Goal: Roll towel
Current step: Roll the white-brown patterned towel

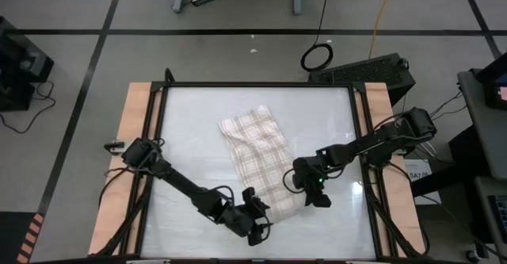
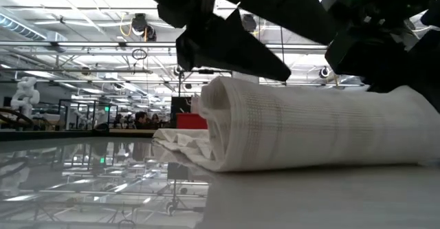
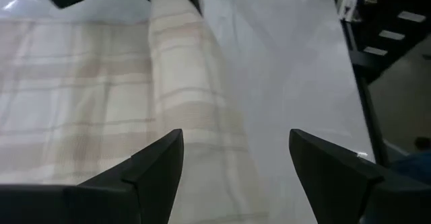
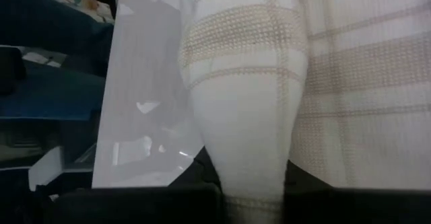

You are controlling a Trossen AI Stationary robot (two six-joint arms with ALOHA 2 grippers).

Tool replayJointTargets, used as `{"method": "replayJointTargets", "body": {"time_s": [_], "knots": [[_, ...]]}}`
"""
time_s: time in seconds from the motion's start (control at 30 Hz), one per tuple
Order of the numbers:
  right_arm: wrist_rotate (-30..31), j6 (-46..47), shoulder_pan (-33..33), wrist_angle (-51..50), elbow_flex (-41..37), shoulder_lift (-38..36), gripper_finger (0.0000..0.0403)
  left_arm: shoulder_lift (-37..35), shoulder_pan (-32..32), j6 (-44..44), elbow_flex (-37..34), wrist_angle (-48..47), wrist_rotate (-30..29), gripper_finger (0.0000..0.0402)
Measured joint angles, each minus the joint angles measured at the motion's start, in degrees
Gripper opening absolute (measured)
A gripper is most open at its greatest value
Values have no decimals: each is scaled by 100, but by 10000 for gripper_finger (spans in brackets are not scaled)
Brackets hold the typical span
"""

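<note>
Now both claws flank the towel's (image 1: 261,157) rolled near end.

The towel (image 4: 246,109) was soft woven cloth with a coarse, nubby weave, matt, rolled just ahead of the right gripper (image 1: 307,186). Beneath it the table (image 1: 190,121) looked smooth, glossy and reflective, flanked by pale wood rails. The left gripper's fingers (image 3: 151,167) appeared matt dark plastic.

White table (image 1: 190,113), black cable loop (image 1: 317,56), possibly a keyboard (image 1: 368,67)
</note>
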Motion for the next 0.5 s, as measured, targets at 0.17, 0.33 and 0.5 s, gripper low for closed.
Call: {"method": "replayJointTargets", "body": {"time_s": [0.17,0.33,0.5], "knots": [[-292,-5,-169,-1,0,0,24,98,51,14,-4,-1,86,272],[-406,44,-285,-7,0,-2,24,85,78,17,2,63,-219,272],[-400,41,-337,20,0,-2,24,316,134,-40,10,38,311,271]]}}
